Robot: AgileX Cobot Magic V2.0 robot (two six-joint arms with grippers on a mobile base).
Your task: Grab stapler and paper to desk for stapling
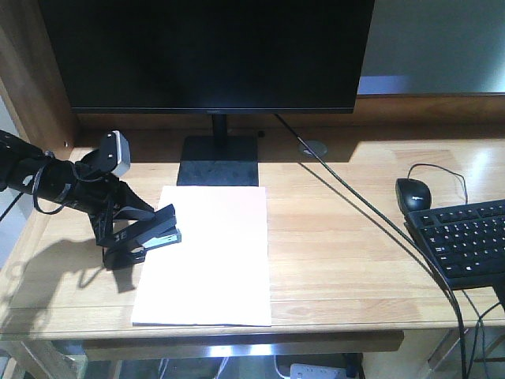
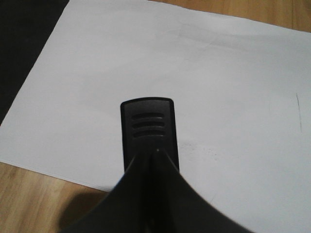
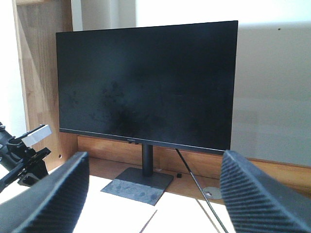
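Observation:
The white paper (image 1: 209, 260) lies flat on the light-wood desk (image 1: 355, 237) in front of the monitor stand. The black stapler (image 1: 158, 230) sits at the paper's left edge, its front end pointing over the sheet. My left gripper (image 1: 126, 233) comes in from the left and is shut on the stapler's rear. In the left wrist view the stapler (image 2: 148, 128) sticks out from my closed left gripper (image 2: 150, 162) above the paper (image 2: 218, 87). My right gripper (image 3: 153, 204) is open and holds nothing; it faces the monitor and does not show in the front view.
A black monitor (image 1: 209, 55) on a stand (image 1: 219, 162) fills the back of the desk. Its cable (image 1: 355, 205) runs diagonally to the front right. A black mouse (image 1: 413, 194) and keyboard (image 1: 469, 241) lie at the right. A wooden wall (image 1: 31, 71) rises at the left.

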